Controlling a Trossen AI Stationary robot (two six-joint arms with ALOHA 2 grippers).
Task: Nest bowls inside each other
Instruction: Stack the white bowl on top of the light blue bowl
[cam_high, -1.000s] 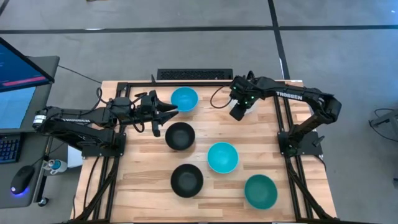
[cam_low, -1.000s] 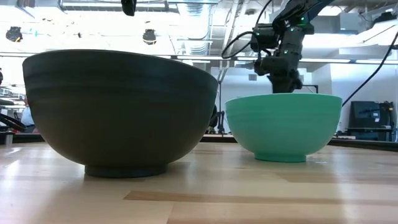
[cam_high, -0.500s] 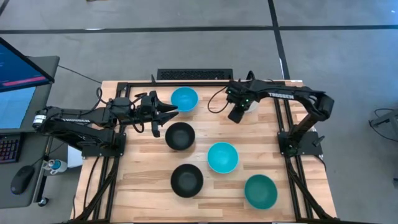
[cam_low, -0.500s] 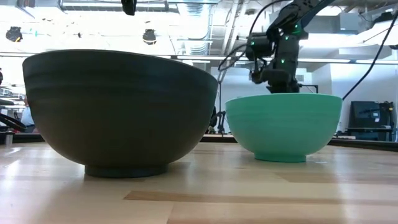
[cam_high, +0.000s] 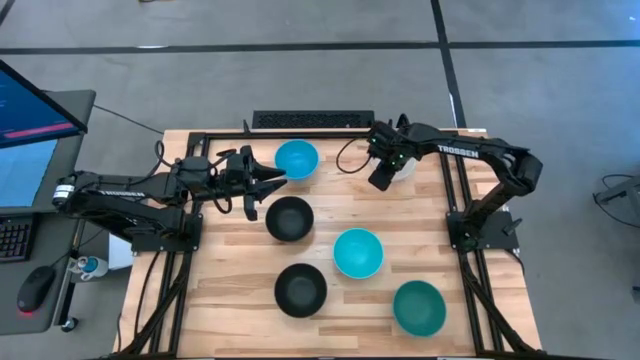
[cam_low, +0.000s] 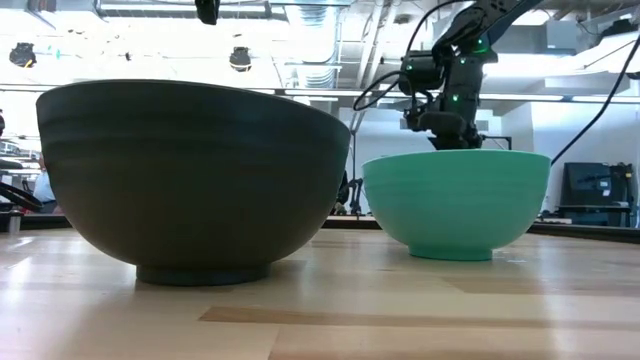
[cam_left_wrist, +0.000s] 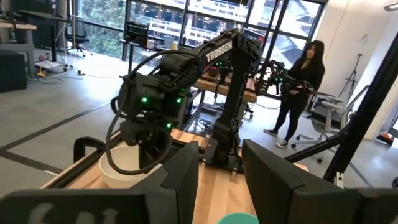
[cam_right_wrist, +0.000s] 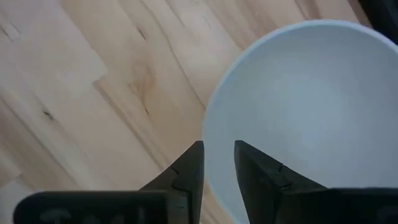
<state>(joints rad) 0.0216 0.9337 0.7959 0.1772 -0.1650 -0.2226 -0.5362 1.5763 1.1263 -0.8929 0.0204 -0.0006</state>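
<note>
Six bowls show in the high view. A light blue bowl (cam_high: 296, 158) sits at the far middle, a black bowl (cam_high: 289, 219) and a second light blue bowl (cam_high: 358, 253) at mid-table, and a second black bowl (cam_high: 301, 290) and a teal bowl (cam_high: 419, 307) near the front. A white bowl (cam_high: 404, 165) is at the far right, partly under my right gripper (cam_high: 380, 180), which is part open above its rim. My left gripper (cam_high: 266, 188) is open and empty, just left of the far light blue bowl and the first black bowl. My right gripper is above the white bowl's rim (cam_right_wrist: 214, 155), on the side toward the table's left. Both fingers are still above the bowl. The fingers come from above, pointing down. The bowl is on the table.
A black frame (cam_high: 300, 132) runs along the table's far edge and sides. A monitor (cam_high: 30, 120) stands left of the table. A person (cam_left_wrist: 298, 87) stands in the room beyond the table. Bare wood lies between the bowls.
My right gripper has swung a little toward the table's left edge and then back again, staying at the white bowl.
</note>
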